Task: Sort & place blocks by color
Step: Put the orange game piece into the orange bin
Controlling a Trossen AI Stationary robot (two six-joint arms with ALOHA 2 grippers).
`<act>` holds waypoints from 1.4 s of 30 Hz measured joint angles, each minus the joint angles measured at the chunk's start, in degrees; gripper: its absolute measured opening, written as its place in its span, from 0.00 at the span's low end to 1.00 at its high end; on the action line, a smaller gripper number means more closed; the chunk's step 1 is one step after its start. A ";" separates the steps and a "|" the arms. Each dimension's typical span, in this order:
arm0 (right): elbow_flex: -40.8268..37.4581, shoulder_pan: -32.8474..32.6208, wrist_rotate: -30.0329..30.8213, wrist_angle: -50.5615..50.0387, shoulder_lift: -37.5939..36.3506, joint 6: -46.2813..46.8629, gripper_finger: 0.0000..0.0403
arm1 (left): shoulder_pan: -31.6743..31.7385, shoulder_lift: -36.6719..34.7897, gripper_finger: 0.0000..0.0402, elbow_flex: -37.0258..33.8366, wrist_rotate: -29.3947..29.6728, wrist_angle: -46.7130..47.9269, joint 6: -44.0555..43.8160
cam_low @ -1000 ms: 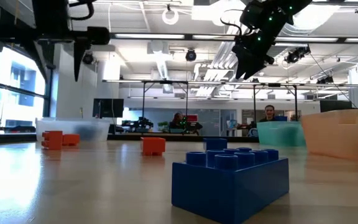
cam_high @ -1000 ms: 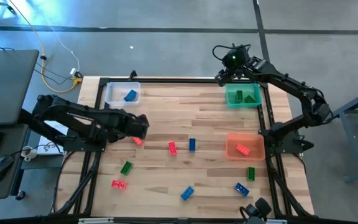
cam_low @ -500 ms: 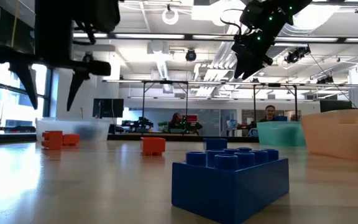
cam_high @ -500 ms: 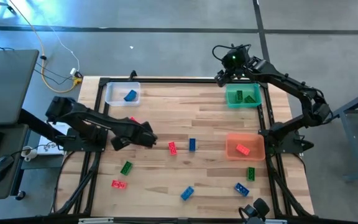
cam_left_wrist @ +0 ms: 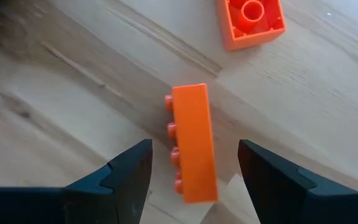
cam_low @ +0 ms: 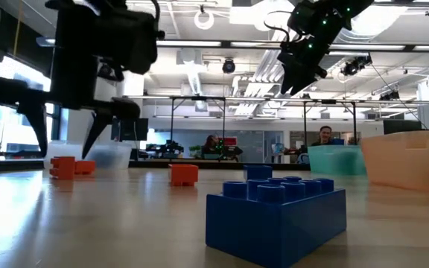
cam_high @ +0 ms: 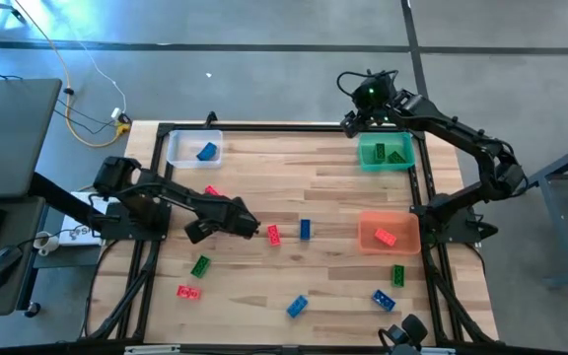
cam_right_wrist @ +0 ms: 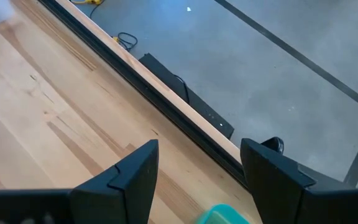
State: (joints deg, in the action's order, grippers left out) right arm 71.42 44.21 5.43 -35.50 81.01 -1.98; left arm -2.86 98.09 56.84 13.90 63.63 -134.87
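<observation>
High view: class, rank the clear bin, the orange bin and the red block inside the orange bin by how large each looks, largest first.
1. Orange bin
2. Clear bin, close to the orange bin in size, so that order is unsure
3. Red block, clearly smallest

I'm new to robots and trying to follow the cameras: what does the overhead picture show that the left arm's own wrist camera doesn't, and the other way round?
Only the overhead view shows the whole table, the three bins and the right gripper above the green bin. Only the wrist view shows, close up, an orange block lying on its side between the left gripper's open fingers, and a second orange block upside down beyond it. Both show the wooden tabletop and the left gripper over the red-orange blocks.
</observation>
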 joint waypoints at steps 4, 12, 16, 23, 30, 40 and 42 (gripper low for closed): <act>0.00 0.00 -0.22 -0.27 0.00 0.00 0.53 | 0.77 2.16 0.56 0.00 -0.01 -0.76 0.00; 0.00 0.00 -1.74 -0.64 0.00 0.00 0.53 | 2.41 4.87 0.54 0.00 0.06 -1.58 5.71; 0.00 0.00 -1.88 -0.66 0.00 0.00 0.53 | 3.07 5.64 0.45 0.00 0.60 -3.37 9.41; 0.00 0.00 -1.87 -0.64 0.00 0.00 0.53 | 3.18 6.29 0.16 0.11 0.96 -4.75 18.57; 0.00 0.00 -1.86 -0.26 0.00 0.00 0.53 | 3.18 5.63 0.16 0.03 0.78 -5.52 26.58; 0.00 -1.19 -12.62 -0.90 0.00 1.04 0.53 | 3.62 -3.23 0.16 0.33 1.84 -14.25 47.67; 0.00 -2.18 -15.33 -0.73 0.00 1.08 0.53 | 3.65 -5.56 0.16 0.39 3.18 -18.05 52.39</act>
State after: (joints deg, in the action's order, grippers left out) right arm 71.42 42.02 -9.90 -36.24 81.01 -0.89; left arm 0.79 92.52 57.23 17.08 45.58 -82.47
